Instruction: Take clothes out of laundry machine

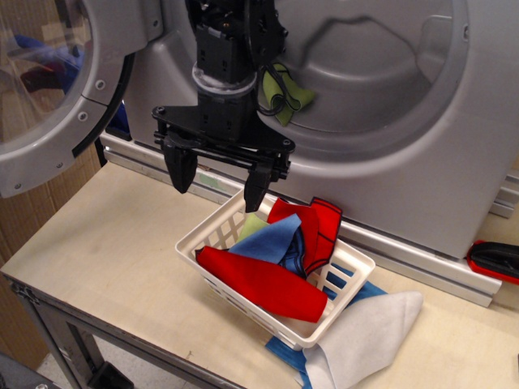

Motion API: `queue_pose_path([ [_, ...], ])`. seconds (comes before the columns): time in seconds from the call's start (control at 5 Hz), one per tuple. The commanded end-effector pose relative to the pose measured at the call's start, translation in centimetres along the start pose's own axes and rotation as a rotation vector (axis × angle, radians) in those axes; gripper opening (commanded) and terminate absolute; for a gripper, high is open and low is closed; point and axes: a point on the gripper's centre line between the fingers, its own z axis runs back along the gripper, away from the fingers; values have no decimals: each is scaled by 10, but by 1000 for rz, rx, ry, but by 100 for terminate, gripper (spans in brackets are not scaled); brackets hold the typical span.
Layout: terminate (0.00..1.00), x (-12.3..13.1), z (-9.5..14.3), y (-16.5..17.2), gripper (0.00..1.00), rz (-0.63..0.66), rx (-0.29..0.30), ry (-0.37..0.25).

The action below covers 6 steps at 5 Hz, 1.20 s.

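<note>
The grey laundry machine fills the back, and its round windowed door is swung open at the left. A small yellow-green cloth hangs on the lower rim of the drum opening, partly hidden behind my arm. My gripper is open and empty. It points down in front of the machine, just above the back left rim of the white basket, and its right fingertip is close to a pale green scrap lying in the basket.
The basket holds a red cloth and a blue cloth. A large pale grey cloth lies at its front right over a blue mat. A red and black object sits at the right edge. The table's front edge is near.
</note>
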Motion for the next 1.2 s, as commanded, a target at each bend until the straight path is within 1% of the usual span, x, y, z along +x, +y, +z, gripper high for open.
queue_pose_path([
  [0.0,0,0,0,0,100,0,0,0],
  [0.2,0,25,18,3,100,16,-48,-232],
  [0.4,0,50,30,6,100,25,-51,-350],
  [0.6,0,73,33,10,100,80,-69,-399],
  [0.8,0,102,34,5,100,117,-124,-445],
  [1.0,0,127,34,-2,100,128,-124,-440],
])
